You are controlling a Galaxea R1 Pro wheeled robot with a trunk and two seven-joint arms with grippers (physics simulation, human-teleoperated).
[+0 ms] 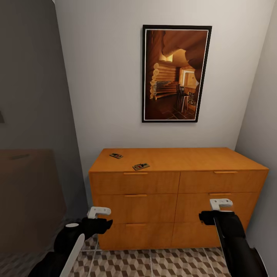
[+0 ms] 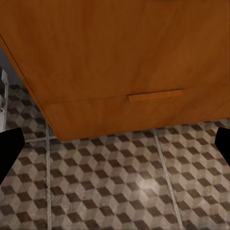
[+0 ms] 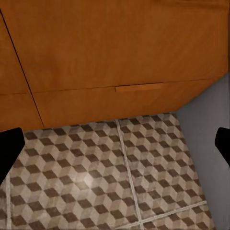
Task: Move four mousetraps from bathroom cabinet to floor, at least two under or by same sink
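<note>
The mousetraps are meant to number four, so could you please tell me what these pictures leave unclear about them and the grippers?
- Head view: two mousetraps lie on the cabinet top; the other two cannot be located.
- Head view: the drawer fronts hide what is inside.
- Head view: the traps are too small to read their metal parts.
- Wrist views: the left gripper and right gripper fingertips are cut off by the picture edges.

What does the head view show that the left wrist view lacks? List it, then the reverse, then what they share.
Head view alone: two mousetraps lying apart on the cabinet top, a framed picture on the wall above, and both arms with the left gripper and right gripper held low before the drawers.

Left wrist view alone: a close look at one bottom drawer handle, with dark fingertips wide apart at the frame's edges, holding nothing.

Shared: the orange-brown cabinet and the cube-patterned bathroom floor.
</note>
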